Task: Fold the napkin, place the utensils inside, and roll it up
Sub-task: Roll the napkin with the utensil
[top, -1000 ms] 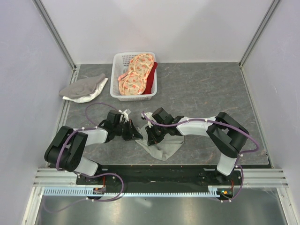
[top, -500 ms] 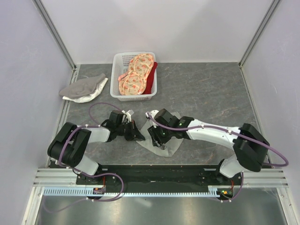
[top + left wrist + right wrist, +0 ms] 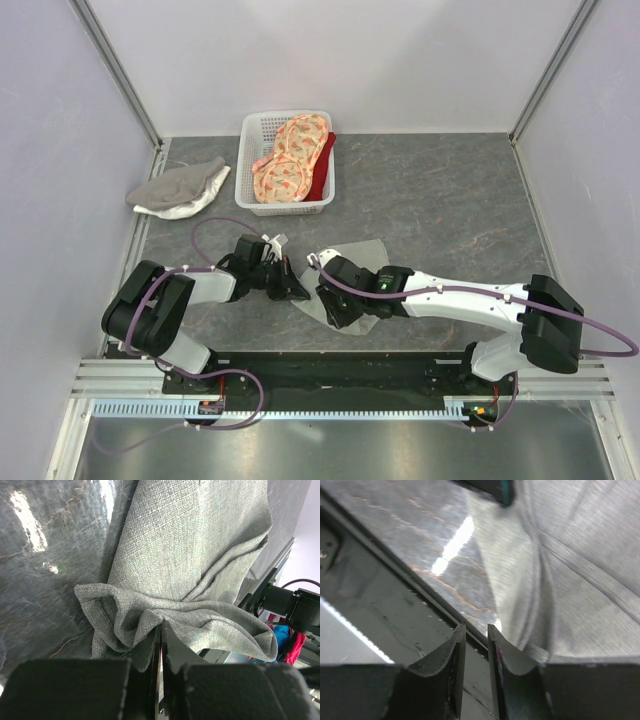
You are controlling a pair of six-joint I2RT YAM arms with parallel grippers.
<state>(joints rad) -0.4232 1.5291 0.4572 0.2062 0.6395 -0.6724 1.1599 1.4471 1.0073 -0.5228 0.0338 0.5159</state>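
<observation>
The grey-green napkin (image 3: 368, 252) lies crumpled near the table's front, partly under my right arm. In the left wrist view the napkin (image 3: 190, 555) bunches into folds right at my fingertips. My left gripper (image 3: 299, 292) (image 3: 161, 626) is shut on a gathered fold at the cloth's left edge. My right gripper (image 3: 332, 312) (image 3: 476, 629) hovers over the napkin's near edge by the front rail, its jaws a narrow gap apart with nothing between them. The napkin (image 3: 570, 565) lies under and just behind it. The utensils are out of view.
A white basket (image 3: 262, 121) at the back holds orange-pink patterned cloths (image 3: 290, 160) and a red cloth (image 3: 323, 172). A grey-and-white cloth (image 3: 180, 187) lies at the back left. The black front rail (image 3: 380, 605) runs just under my right fingers.
My right arm has stretched out flat, its elbow swinging right, and its jaws let go of the cloth. The napkin now spreads farther back. The left gripper has kept its place and grip.
</observation>
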